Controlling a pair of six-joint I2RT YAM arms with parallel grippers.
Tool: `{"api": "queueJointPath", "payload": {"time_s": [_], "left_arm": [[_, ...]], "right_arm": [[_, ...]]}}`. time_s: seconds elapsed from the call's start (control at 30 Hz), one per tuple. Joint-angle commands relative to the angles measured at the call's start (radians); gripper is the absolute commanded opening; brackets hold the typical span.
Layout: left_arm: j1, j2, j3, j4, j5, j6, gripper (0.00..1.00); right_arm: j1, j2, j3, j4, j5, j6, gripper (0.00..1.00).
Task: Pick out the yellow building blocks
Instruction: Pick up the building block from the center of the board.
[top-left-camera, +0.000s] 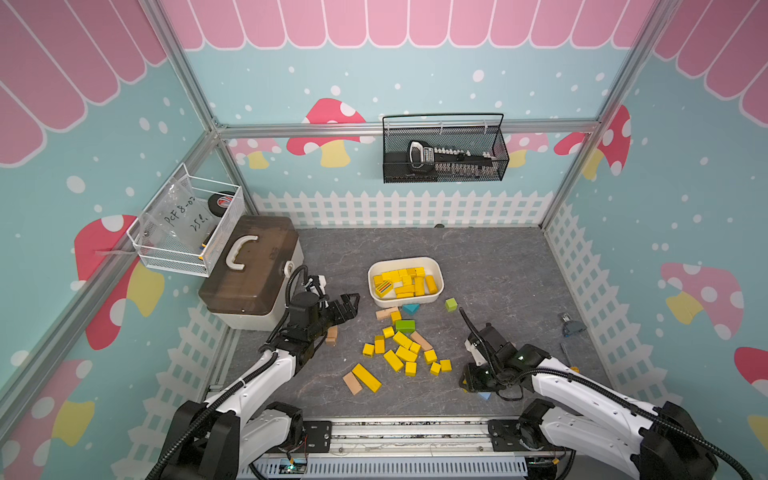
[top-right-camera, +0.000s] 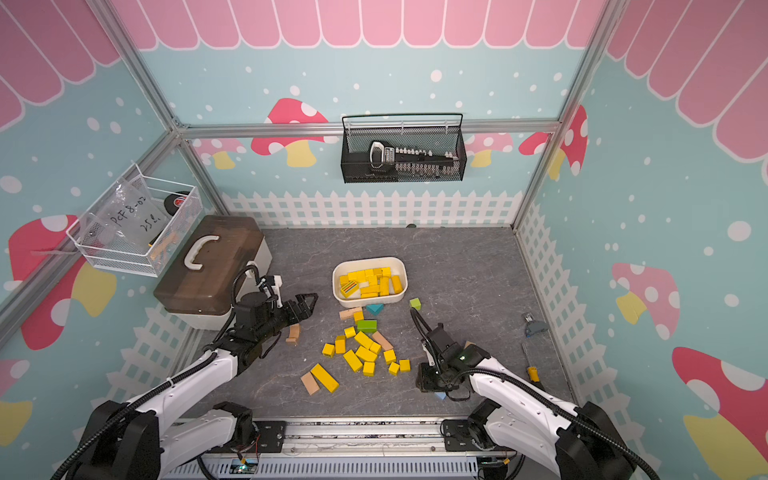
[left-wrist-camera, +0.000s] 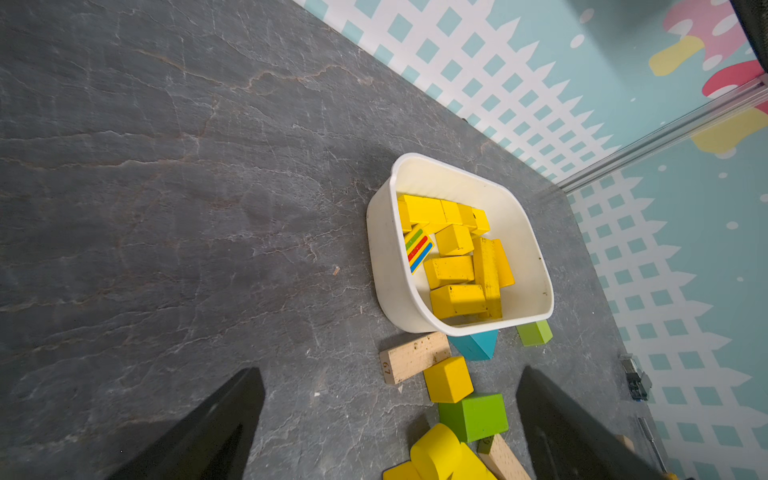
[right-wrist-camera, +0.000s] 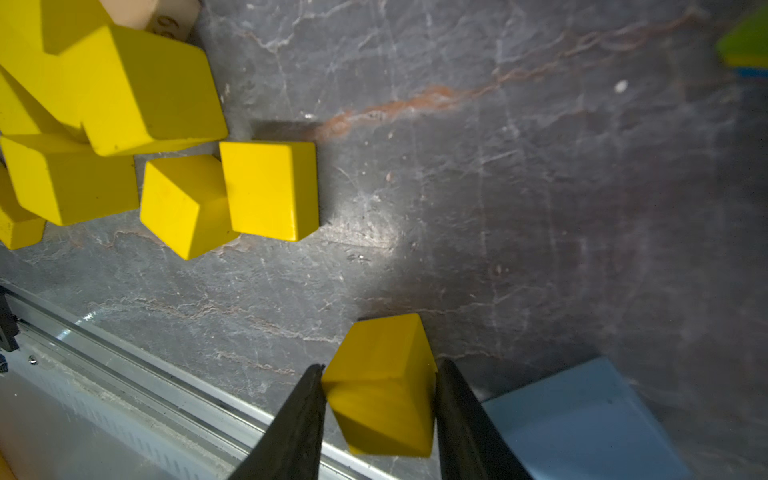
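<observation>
Brown-lidded toolbox (top-left-camera: 249, 270) sits at the desk's (top-left-camera: 498, 270) left edge; green block (top-left-camera: 404, 325) lies near a teal wedge (top-left-camera: 410, 308).

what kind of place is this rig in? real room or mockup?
Likely a staged robot test cell dressed as a playroom, not a real room: printed mushroom wallpaper on a bare aluminium frame, with yellow building blocks and a white tub on a slate-look tabletop.

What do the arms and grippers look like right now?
The left arm and right arm have white shells, black joints and black ribbed cables. The left gripper and right gripper have black tapered fingers. Small green lights glow on the right arm.
</observation>
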Motion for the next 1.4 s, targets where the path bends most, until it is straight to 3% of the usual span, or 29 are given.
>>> {"api": "queueJointPath", "payload": {"time_s": [0.0, 0.13, 0.4, 0.67, 1.0, 1.37], "left_arm": [[0.008, 0.01, 0.012, 0.014, 0.009, -0.013, 1.0], [0.008, 0.009, 0.011, 0.015, 0.01, -0.013, 1.0], [0.008, 0.007, 0.011, 0.015, 0.012, -0.013, 1.0], [0.01, 0.005, 0.009, 0.017, 0.014, -0.013, 1.0], [0.017, 0.004, 0.006, 0.018, 0.018, -0.014, 1.0], [0.031, -0.017, -0.012, 0.031, 0.028, -0.024, 1.0]], "right_arm": [[0.006, 0.012, 0.036, 0.012, 0.017, 0.021, 0.41], [0.006, 0.023, 0.045, 0.036, 0.007, 0.031, 0.32], [0.005, 0.033, 0.088, 0.032, 0.049, 0.031, 0.31], [0.005, 0.12, 0.259, 0.005, 0.132, -0.021, 0.32], [-0.026, 0.383, 0.624, -0.03, 0.205, -0.153, 0.32], [-0.079, 0.715, 0.997, -0.065, 0.18, -0.243, 0.31]]}}
